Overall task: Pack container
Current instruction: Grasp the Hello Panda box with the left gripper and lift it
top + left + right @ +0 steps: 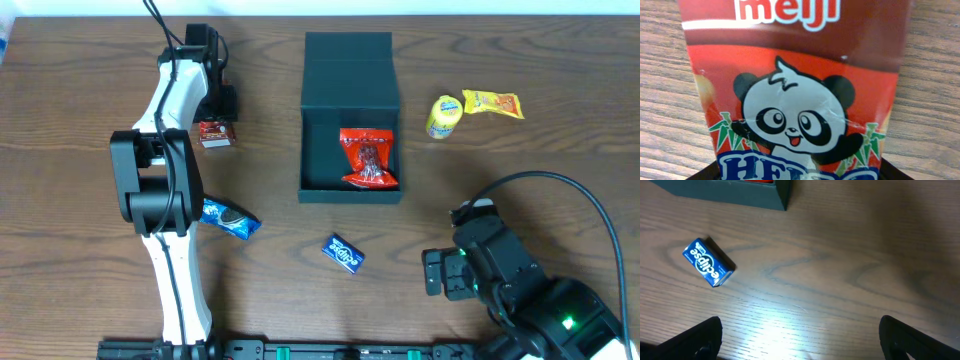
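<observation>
The container (350, 70) is a dark teal box in the middle of the table with its flap lid open toward the back. A red snack packet (368, 160) lies inside it. My left gripper (222, 108) is low over a red Meiji panda packet (215, 133) left of the container. That packet (795, 100) fills the left wrist view, and the open finger tips (800, 175) sit at either side of it. My right gripper (440, 272) is open and empty near the front right, over bare wood (800, 335).
A blue Eclipse gum box (343, 253) lies in front of the container and also shows in the right wrist view (708, 262). A blue Oreo packet (230, 218) lies by the left arm. A yellow round snack (443, 116) and a yellow packet (492, 103) lie right of the container.
</observation>
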Robot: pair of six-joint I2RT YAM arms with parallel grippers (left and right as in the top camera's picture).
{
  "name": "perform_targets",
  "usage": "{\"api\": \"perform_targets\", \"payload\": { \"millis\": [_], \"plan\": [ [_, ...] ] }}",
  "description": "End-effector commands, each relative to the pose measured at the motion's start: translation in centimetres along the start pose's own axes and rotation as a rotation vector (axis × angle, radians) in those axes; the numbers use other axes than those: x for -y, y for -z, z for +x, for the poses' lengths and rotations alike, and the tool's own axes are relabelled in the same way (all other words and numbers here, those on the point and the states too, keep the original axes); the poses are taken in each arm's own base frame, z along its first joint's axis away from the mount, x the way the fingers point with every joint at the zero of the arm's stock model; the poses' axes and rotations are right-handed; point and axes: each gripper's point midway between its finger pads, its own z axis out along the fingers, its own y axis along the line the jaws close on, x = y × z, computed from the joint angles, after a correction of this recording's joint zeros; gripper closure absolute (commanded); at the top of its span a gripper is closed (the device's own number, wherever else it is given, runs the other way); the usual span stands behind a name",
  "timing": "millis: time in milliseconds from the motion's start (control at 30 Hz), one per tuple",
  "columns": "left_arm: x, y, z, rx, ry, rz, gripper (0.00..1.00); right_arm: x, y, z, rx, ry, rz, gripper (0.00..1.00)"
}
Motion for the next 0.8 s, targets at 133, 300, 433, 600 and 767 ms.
{"api": "perform_targets", "payload": {
  "millis": [133, 300, 433, 600, 767],
  "plan": [
    [0.4, -0.4, 0.1, -0.014, -0.01, 0.004, 0.46, -0.1, 0.0, 0.0, 0.002, -0.013, 0.0, 0.01],
    [0.9, -0.3, 0.2, -0.017, -0.015, 0.023, 0.57, -0.1, 0.0, 0.0, 0.002, -0.013, 0.0, 0.01],
    [1.4, -0.3, 0.2, -0.017, -0.022, 0.032, 0.57, -0.1, 0.0, 0.0, 0.002, -0.013, 0.0, 0.01],
    [2.0, 0.0, 0.5, -0.026, -0.036, 0.033, 0.61, -0.1, 0.0, 0.0, 0.002, -0.013, 0.0, 0.01],
    [2.4, 1.3, 0.5, -0.014, -0.046, 0.036, 0.66, -0.1, 0.0, 0.0, 0.002, -0.013, 0.0, 0.01]
  ]
}}
